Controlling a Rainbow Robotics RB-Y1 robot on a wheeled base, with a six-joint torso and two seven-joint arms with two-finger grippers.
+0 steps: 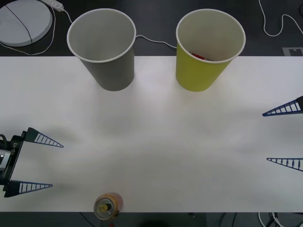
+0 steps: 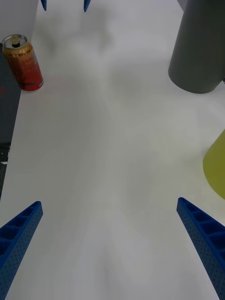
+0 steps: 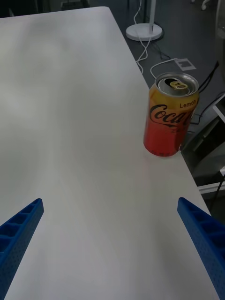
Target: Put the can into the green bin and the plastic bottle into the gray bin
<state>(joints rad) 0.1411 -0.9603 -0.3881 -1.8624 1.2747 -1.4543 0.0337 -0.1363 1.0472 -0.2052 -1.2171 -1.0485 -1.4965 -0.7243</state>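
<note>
Note that your left wrist view is showing the can's [image 3: 170, 115] Lemon label; the green bin [image 1: 208, 52] is holding something red. Both grippers, left gripper [image 1: 42, 163] and right gripper [image 1: 283, 136], are gaping wide, empty.

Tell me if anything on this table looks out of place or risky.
The can stands upright right at the table's near edge, a spot where a nudge could tip it off. Something red already lies inside the green bin. Both grippers, left and right, wait open at the sides.

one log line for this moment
can upright, table's near edge | left end effector open | right end effector open | gray bin, green bin upright
</note>
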